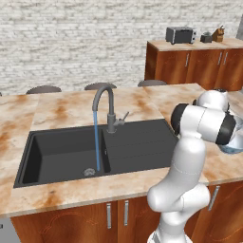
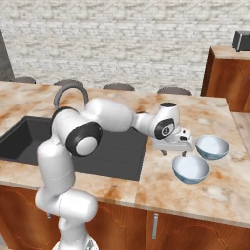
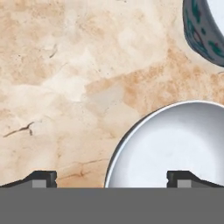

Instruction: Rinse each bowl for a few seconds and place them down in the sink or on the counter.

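Two small bowls stand side by side on the beige counter [image 2: 161, 180], right of the black sink [image 2: 22, 139]. The nearer bowl [image 2: 190, 169] is white inside; the farther bowl [image 2: 212, 147] shows a bluish patterned outside [image 3: 204, 33]. My gripper [image 2: 174, 152] hangs open just above the nearer bowl's left rim. In the hand view, the nearer bowl [image 3: 175, 148] has its rim between my fingertips [image 3: 43, 178], one tip over bare counter and the other over the bowl's inside. Nothing is held. My arm hides most of a bowl [image 1: 233, 149] in the left base view.
Water runs in a blue stream [image 1: 97, 142] from the grey gooseneck faucet [image 1: 107, 104] into the sink's basin [image 1: 59, 154]. The ribbed drainboard [image 1: 137, 142] lies between basin and bowls. Stool tops [image 1: 43, 89] line the island's far edge. A toaster [image 1: 180, 34] stands on the far wooden counter.
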Robot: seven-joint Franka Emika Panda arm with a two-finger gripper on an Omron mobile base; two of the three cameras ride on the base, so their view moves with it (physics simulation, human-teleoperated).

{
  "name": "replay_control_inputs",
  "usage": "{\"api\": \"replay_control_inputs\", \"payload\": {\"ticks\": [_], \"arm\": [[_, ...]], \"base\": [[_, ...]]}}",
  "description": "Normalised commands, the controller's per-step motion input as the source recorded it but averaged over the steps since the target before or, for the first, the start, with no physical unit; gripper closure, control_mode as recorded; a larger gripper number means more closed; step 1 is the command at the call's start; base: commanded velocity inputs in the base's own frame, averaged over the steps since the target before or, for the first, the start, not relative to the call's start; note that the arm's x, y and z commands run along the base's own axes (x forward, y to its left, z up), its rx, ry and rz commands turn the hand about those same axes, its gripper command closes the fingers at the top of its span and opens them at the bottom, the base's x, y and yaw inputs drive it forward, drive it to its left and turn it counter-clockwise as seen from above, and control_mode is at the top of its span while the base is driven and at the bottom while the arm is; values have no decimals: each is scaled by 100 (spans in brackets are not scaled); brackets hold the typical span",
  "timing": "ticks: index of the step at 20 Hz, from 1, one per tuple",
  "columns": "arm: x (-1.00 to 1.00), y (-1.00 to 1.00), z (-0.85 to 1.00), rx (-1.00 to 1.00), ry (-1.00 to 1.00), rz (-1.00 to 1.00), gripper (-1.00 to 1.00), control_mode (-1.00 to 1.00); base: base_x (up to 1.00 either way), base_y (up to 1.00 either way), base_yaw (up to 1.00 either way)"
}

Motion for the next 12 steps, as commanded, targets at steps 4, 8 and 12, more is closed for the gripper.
{"api": "replay_control_inputs", "payload": {"ticks": [4, 8, 12], "arm": [[0, -19, -8, 3, 1, -2, -100, -100], [-1, -16, -13, 3, 2, -5, -100, -100], [-11, -5, -19, 2, 1, -9, -100, -100]], "base": [[0, 0, 0], [0, 0, 0], [0, 0, 0]]}}
